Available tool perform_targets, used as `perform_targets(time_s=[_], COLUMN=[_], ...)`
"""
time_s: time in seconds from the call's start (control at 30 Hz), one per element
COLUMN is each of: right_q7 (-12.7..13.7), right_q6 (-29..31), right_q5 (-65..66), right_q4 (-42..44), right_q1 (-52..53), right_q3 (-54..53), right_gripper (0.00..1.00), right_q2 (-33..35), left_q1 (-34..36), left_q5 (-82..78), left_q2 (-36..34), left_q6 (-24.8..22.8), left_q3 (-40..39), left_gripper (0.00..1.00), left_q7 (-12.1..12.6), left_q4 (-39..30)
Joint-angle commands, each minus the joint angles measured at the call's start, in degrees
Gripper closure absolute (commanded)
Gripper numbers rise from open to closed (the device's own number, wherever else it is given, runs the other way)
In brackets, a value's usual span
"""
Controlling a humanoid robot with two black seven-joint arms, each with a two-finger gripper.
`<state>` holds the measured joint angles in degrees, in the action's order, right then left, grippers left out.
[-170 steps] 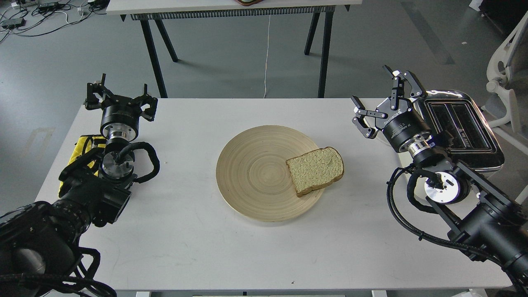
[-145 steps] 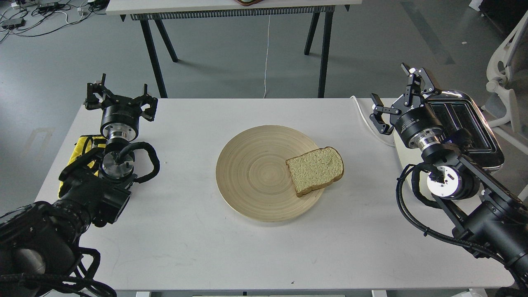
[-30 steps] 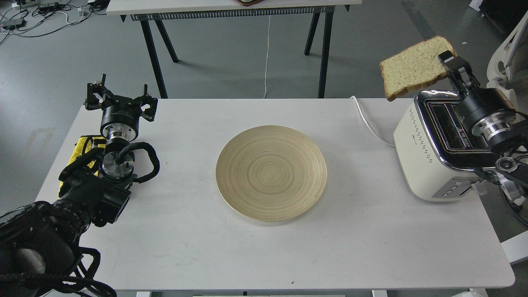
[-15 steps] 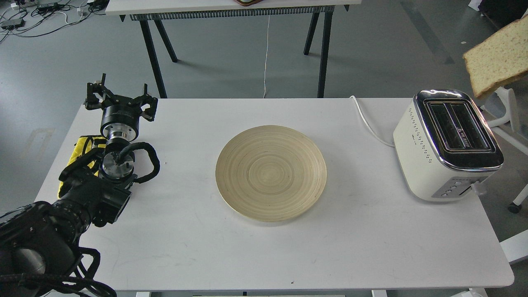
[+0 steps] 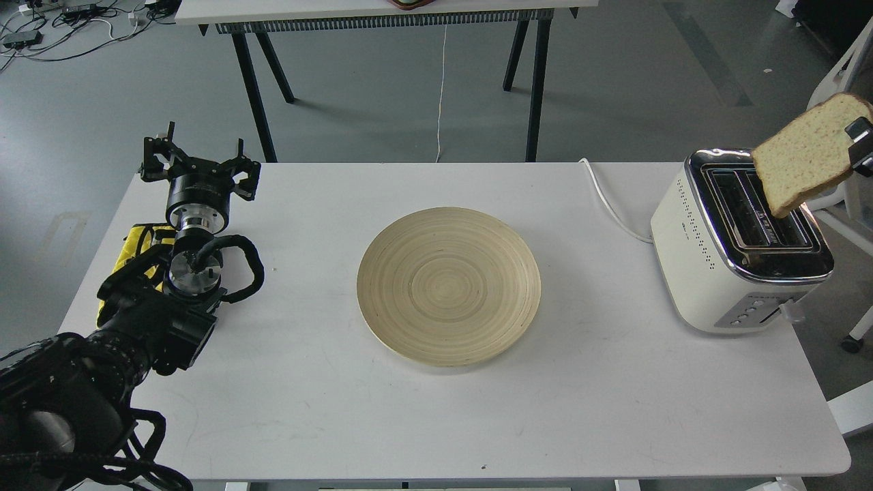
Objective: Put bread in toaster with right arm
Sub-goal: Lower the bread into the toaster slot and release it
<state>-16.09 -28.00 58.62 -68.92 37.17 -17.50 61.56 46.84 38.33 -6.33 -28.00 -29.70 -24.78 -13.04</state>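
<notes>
Bread [image 5: 805,162] hangs tilted above toaster [image 5: 716,259] slots.
</notes>
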Motion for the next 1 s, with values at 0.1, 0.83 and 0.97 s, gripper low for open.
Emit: perform_targets(time_s=[0.1,0.83,0.97], right_q7=[0.0,0.1,0.1], right_q6=[0.0,0.0,0.0], right_q5=[0.1,2.1,2.0], right_q4=[0.6,5.1,5.3], right_q1=[0.0,-1.1,-1.1], right_q3=[2.1,5.3,5.9], right_gripper=[0.9,0.76,0.61], right_q2=[-1.9,-11.0,-12.7], left_q1=[0.0,0.0,0.0], left_q5=[0.0,0.0,0.0], left_q2=[0.0,0.0,0.0], left_q6=[0.0,0.0,0.0], left_q3=[0.0,0.0,0.0], left_gripper=[0.0,0.0,0.0], left_q7=[0.0,0.0,0.0], left_q4=[-0.1,-0.1,0.0])
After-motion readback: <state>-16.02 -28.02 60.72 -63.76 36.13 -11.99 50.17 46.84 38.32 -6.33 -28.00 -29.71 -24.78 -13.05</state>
